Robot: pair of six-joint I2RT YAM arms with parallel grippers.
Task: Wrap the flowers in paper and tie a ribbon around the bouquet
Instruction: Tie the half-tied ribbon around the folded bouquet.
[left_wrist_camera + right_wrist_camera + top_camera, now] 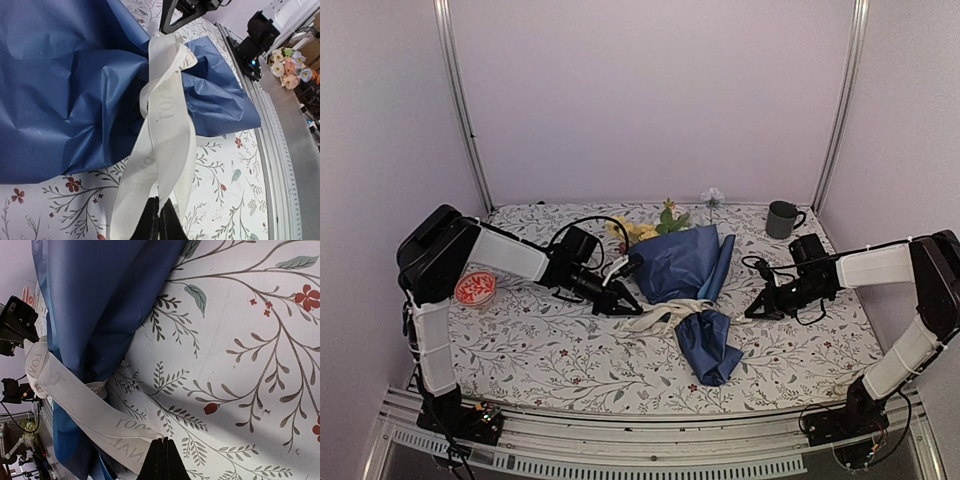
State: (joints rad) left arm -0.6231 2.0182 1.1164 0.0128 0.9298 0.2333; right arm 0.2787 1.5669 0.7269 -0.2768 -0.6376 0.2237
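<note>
- The left gripper [159,216] is seen closed right down. The ribbon [167,130] is pinched between its black fingertips, with two cream strands gathered into that one pinch.
- The right gripper [161,452] is shut tight as well, and the other end of the ribbon is caught at its fingertips.
- The ribbon is looped around the narrow waist of the bouquet [688,268] and drawn out to either side, one end toward each gripper.
- Faint grey capitals are printed along the ribbon. In the left wrist view they lie sideways; an "O" and a "V" can be picked out, but the whole word cannot be read.
- In the right wrist view, letters that look like "NAL" are seen just beside the fingertips. More print on the far loop is turned and too faint to read.
- The bouquet is laid on its side in the middle of the floral tablecloth [560,350], between the two arms. Its wide mouth is turned toward the back wall and its crumpled tail toward the near edge.
- The paper [60,90] is shown blue and heavily creased, and it is bunched in where the ribbon crosses it.
- The flowers [642,232] are seen at the upper left of the cone, with yellow blooms and green leaves poking out.
- A dark mug [781,219] is stood at the back right, well apart from the bouquet.
- A round red dish [475,288] is set beside the left arm.
</note>
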